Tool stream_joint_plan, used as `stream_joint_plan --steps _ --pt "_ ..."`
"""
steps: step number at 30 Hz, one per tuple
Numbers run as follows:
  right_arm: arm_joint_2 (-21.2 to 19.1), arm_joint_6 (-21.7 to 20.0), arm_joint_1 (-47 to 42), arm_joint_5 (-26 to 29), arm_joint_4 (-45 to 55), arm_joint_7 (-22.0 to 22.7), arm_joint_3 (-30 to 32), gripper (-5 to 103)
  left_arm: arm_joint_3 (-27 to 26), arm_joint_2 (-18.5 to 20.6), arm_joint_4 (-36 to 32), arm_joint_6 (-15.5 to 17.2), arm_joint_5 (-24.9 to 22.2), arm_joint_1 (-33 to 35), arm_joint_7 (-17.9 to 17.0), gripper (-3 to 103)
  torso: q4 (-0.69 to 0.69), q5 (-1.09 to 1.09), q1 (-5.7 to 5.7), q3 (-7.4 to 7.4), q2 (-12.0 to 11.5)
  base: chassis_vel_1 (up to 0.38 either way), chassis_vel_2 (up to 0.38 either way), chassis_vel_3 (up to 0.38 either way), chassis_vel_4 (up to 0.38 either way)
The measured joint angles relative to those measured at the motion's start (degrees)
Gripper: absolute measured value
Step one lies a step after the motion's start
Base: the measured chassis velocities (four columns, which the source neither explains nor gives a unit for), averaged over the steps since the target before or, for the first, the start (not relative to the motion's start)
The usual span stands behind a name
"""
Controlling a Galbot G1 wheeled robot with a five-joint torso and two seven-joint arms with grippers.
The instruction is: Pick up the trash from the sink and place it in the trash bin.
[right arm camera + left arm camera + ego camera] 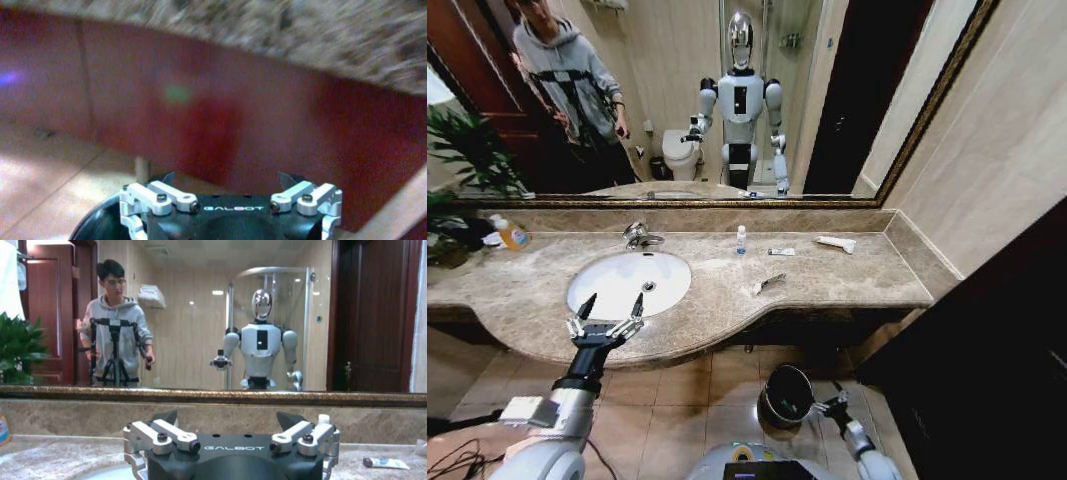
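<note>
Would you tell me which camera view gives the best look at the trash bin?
The head view: the trash bin stands whole on the tiled floor below the counter, dark rim and black inside visible, beside the right gripper. The right wrist view catches a dark curved edge, probably its rim. The left wrist view faces the mirror instead.

Head view looks down on the sink (630, 283); left wrist faces the mirror (213, 315); right wrist nears the cabinet (220, 120)

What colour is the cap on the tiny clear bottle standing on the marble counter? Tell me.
White. The tiny clear bottle's cap shows best in the head view, to the right of the white oval sink.
</note>
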Motion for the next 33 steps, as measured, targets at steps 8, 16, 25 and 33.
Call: stream_joint_plan --steps 8,16,25,33 --pt "0.02 -1.00 -10.60 11.62 17.88 3.38 3.33 100 0.00 0.00 0.00 0.00 0.00 0.00 0.00 100 0.00 -0.01 0.00 0.00 0.00 0.000 0.000 0.000 0.000" --pt "0.03 -7.51 -21.17 17.23 42.64 8.06 11.11 100 0.00 0.00 0.00 0.00 0.00 0.01 0.00 100 0.00 -0.04 -0.01 0.00 0.00 0.000 0.000 0.000 0.000" --pt "-0.43 -20.36 -20.95 17.80 62.38 10.50 14.88 100 0.00 0.00 0.00 0.00 0.00 0.01 0.00 100 0.00 -0.04 0.00 0.00 0.00 0.000 0.000 0.000 0.000" --pt "-6.21 -28.55 -9.48 18.63 64.94 4.55 4.67 100 0.00 0.00 0.00 0.00 0.00 0.00 0.00 100 0.01 -0.02 0.01 0.01 0.00 0.000 0.000 0.000 0.000"
